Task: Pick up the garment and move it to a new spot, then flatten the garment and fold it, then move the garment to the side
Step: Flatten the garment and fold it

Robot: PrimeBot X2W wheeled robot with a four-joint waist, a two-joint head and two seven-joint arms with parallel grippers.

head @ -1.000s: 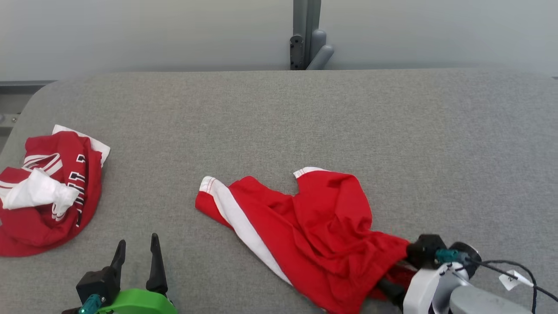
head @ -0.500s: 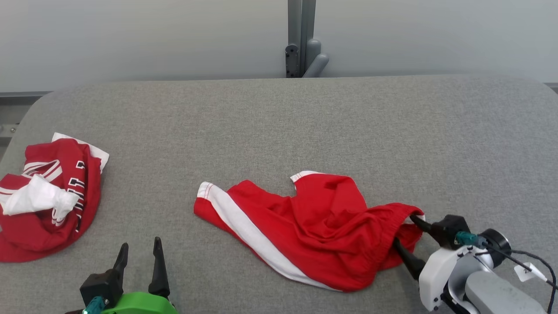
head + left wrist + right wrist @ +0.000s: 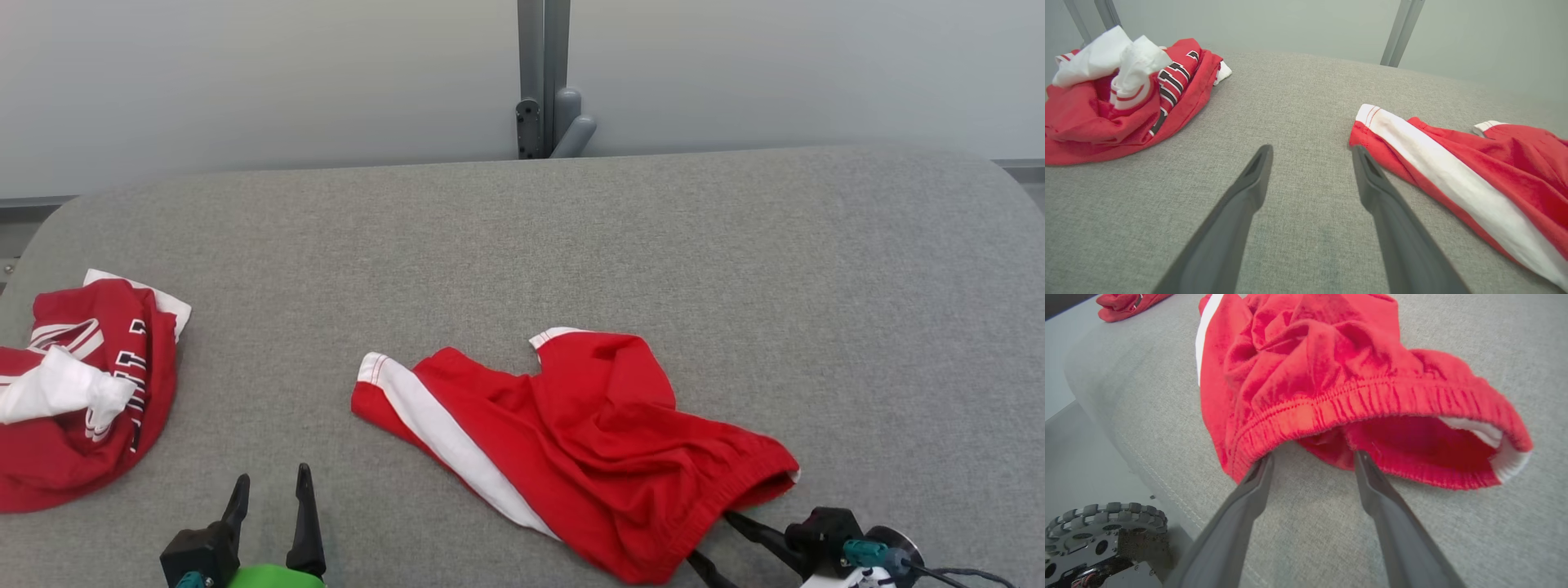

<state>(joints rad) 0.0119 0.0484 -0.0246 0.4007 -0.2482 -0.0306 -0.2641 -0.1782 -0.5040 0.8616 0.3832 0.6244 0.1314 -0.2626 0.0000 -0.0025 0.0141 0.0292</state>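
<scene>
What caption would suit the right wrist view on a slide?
Open right tool at the elastic waistband of crumpled red shorts lying on a grey surface.

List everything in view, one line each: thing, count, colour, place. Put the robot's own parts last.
red shorts: one, red with a white side stripe, crumpled mid-table, waistband toward the robot's right.
jersey heap: one, red and white with dark lettering, bunched at the table's left edge.
table: one, grey fabric top, under both garments.
post: one, grey metal, behind the table's far edge.
wall: one, pale grey, behind the table.
roller wheel: one, grey and black, low beside the table's edge.
left pincer: one, dark fingers on a green mount, open over bare table at lower left.
right pincer: one, dark fingers, open, tips at the shorts' waistband.
</scene>
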